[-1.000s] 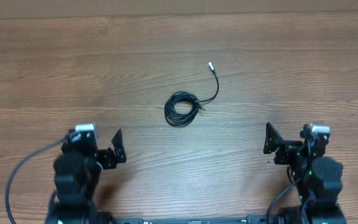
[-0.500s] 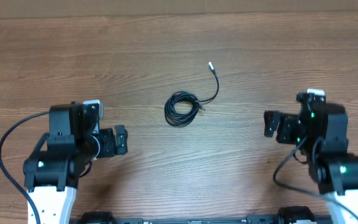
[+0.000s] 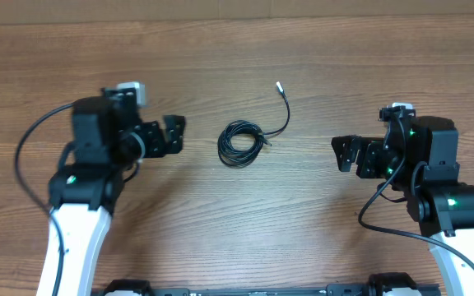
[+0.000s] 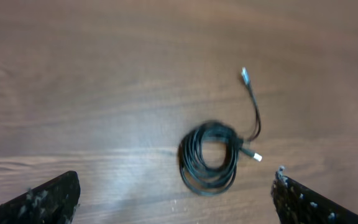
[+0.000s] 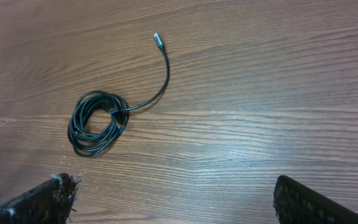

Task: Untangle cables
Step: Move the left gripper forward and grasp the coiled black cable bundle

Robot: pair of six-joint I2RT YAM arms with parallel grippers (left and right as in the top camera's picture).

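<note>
The cables [image 3: 240, 142] lie as one thin black coil in the middle of the wooden table, with a tail curving up to a silvery tip [image 3: 279, 85]. The coil also shows in the left wrist view [image 4: 208, 158] and in the right wrist view [image 5: 97, 122]. My left gripper [image 3: 174, 134] is open and empty, left of the coil and apart from it. My right gripper [image 3: 346, 154] is open and empty, right of the coil and farther from it.
The brown wooden table [image 3: 237, 49] spreads all around the coil. A pale wall strip runs along the far edge. Thick black wires hang from both white arms near the front edge.
Both arms have risen from the front edge and reached toward the middle. The left gripper has moved up and right toward the coil, the right gripper up and left. The coil has not moved.
</note>
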